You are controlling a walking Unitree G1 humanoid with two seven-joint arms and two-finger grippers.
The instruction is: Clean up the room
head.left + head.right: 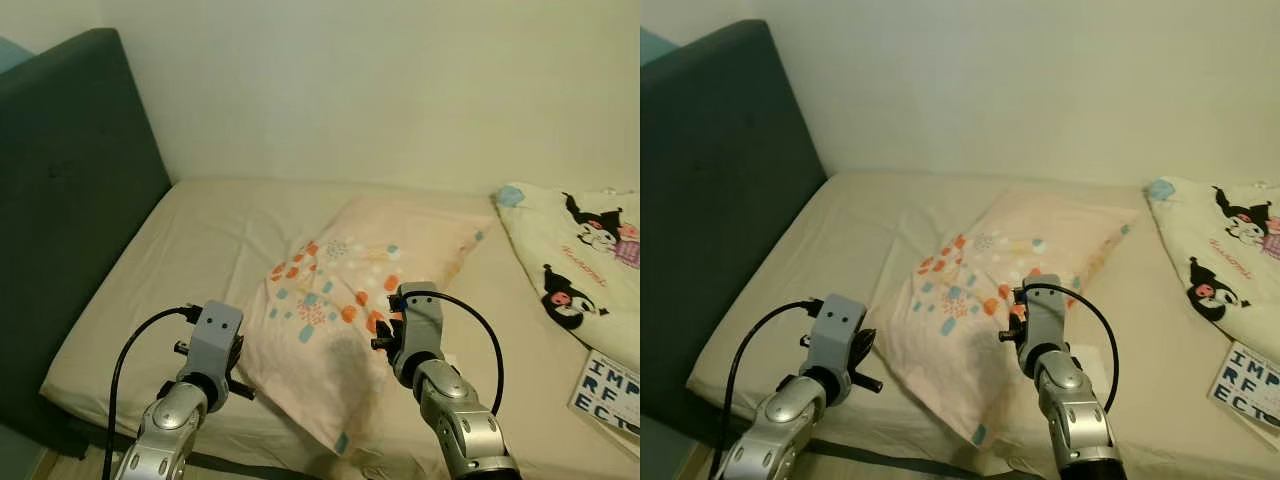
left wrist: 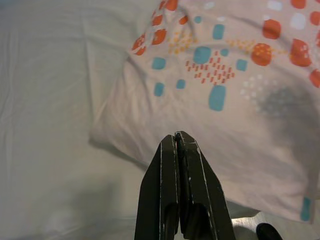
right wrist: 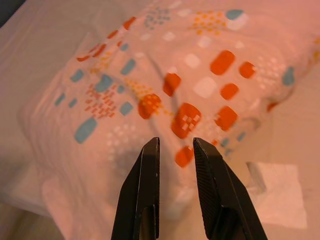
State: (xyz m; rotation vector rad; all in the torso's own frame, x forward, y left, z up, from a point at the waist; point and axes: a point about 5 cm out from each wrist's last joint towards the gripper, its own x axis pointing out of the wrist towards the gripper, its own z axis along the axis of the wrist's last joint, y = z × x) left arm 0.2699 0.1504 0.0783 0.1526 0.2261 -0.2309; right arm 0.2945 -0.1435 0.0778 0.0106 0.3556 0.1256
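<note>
A pale pink pillow (image 1: 345,300) with orange and teal patches lies slanted on the beige bed (image 1: 200,240), one corner reaching the front edge. My left gripper (image 2: 176,136) is shut with nothing in it and hovers over the sheet just off the pillow's near left edge. My right gripper (image 3: 176,142) is open by a narrow gap with nothing between its fingers. It hangs well above the pillow's right side, by the orange patches.
A dark grey headboard (image 1: 70,200) runs along the bed's left side. At the right lie a white cartoon-print blanket (image 1: 580,260) and a card with large letters (image 1: 610,390). A white paper (image 3: 277,192) lies beside the pillow near my right gripper.
</note>
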